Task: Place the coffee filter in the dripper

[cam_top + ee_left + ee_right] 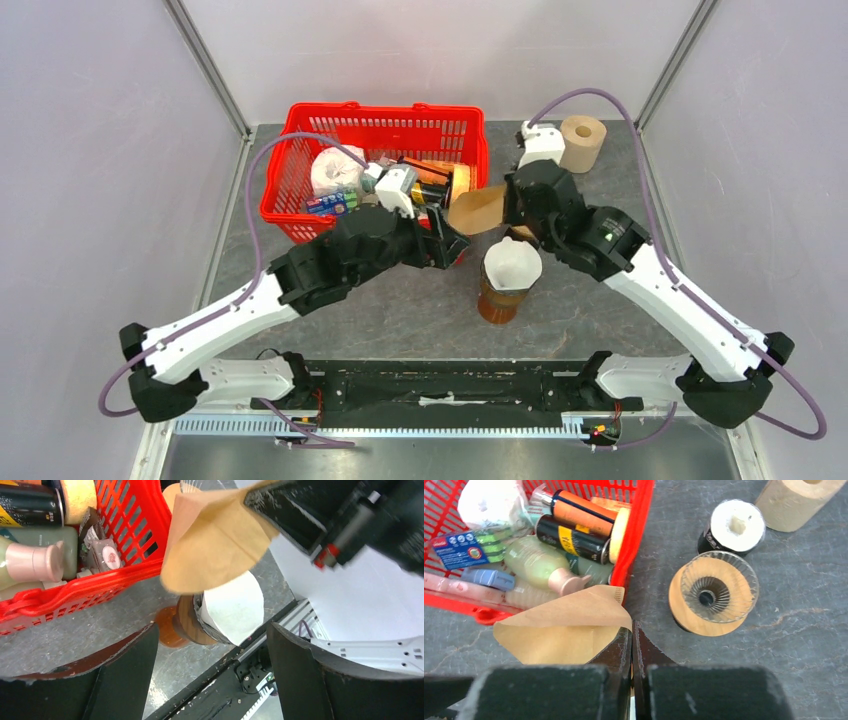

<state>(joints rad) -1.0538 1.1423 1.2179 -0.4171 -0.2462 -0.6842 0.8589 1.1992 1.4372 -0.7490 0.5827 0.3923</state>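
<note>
My right gripper point(508, 205) point(631, 630) is shut on the edge of a brown paper coffee filter point(478, 210) point(564, 630) and holds it in the air beside the red basket's front right corner. The filter also shows in the left wrist view point(215, 545). An empty glass dripper with a wooden collar point(714, 592) stands on the table to the right of the filter; in the top view my right arm mostly hides it. A second dripper holding a white filter point(511, 265) point(232, 607) sits on an amber glass server. My left gripper point(447, 243) point(210, 645) is open and empty, just left of the brown filter.
The red basket point(300, 215) point(639, 530) point(75, 590) with bottles, cans and packets stands at the back left. A brown paper roll point(583, 143) point(799, 495) and a black cylinder with a white top point(731, 527) stand behind the empty dripper.
</note>
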